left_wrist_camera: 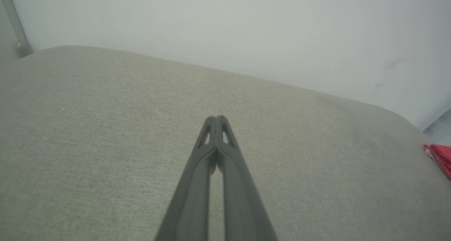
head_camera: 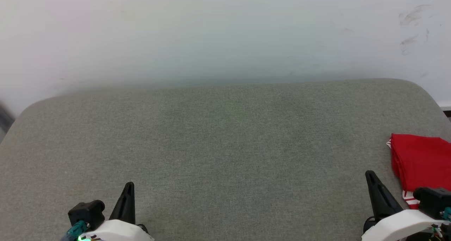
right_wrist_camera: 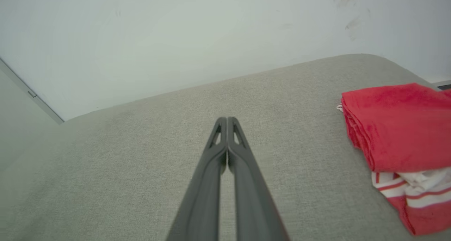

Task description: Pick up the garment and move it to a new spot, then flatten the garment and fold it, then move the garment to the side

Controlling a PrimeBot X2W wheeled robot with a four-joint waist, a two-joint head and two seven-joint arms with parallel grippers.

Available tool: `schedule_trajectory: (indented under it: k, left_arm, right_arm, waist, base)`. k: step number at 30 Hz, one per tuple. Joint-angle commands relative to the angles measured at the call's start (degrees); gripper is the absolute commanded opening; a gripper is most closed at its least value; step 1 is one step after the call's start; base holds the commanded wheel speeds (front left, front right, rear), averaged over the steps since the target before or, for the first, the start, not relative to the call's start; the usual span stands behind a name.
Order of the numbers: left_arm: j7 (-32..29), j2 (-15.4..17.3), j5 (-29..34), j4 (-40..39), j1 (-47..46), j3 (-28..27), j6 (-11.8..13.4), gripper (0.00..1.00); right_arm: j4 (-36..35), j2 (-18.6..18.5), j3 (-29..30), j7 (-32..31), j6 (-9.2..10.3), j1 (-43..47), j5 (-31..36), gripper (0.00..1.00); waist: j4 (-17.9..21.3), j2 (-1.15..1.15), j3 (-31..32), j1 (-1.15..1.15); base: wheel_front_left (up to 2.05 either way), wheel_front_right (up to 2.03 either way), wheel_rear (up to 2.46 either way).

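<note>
The garment [head_camera: 421, 161] is a folded red shirt with red-and-white striped trim, lying at the right edge of the grey cushion [head_camera: 225, 146]. In the right wrist view the garment [right_wrist_camera: 398, 128] lies to the right of my fingers, its striped trim toward the near side. At the far right of the left wrist view, a red corner of the garment [left_wrist_camera: 440, 154] peeks in. My right gripper [right_wrist_camera: 227, 119] is shut and empty, just left of the garment, seen at the lower right as my right gripper [head_camera: 370, 174]. My left gripper [left_wrist_camera: 215, 117] is shut and empty, seen at the lower left as my left gripper [head_camera: 129, 184].
A pale wall [head_camera: 225, 33] with dark scuff marks at its upper right rises behind the cushion. The cushion's rounded corners fall away at the far left and far right.
</note>
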State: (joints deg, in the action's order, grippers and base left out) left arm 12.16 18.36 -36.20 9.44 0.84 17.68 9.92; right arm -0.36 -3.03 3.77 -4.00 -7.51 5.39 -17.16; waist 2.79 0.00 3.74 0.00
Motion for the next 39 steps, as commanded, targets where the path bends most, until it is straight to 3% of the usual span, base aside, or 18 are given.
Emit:
schedule_trajectory:
  k: [1,20,39]
  left_arm:
    - [-0.65,-0.19,-2.24,-0.5,-1.89,-1.37,-0.78,0.0]
    - [-5.21,-3.98,-16.9,1.14,-3.61,-7.21,-5.3,0.0]
    - [-8.63,-6.93,-27.55,1.92,-4.6,-11.59,-8.6,0.0]
  right_arm:
    - [-0.33,0.02,0.19,0.0,0.0,-2.19,-3.12,0.0]
    - [3.45,0.06,0.81,-0.58,0.01,-4.78,-22.39,0.0]
    - [6.35,0.09,1.35,-1.1,0.01,-6.71,-36.47,0.0]
  waist:
    - [-0.05,0.0,-0.06,0.0]
    - [-0.53,0.0,-0.74,0.0]
    - [-0.97,0.0,-1.36,0.0]
  base:
    - [0.0,0.0,0.0]
    - [0.0,0.0,0.0]
    - [0.0,0.0,0.0]
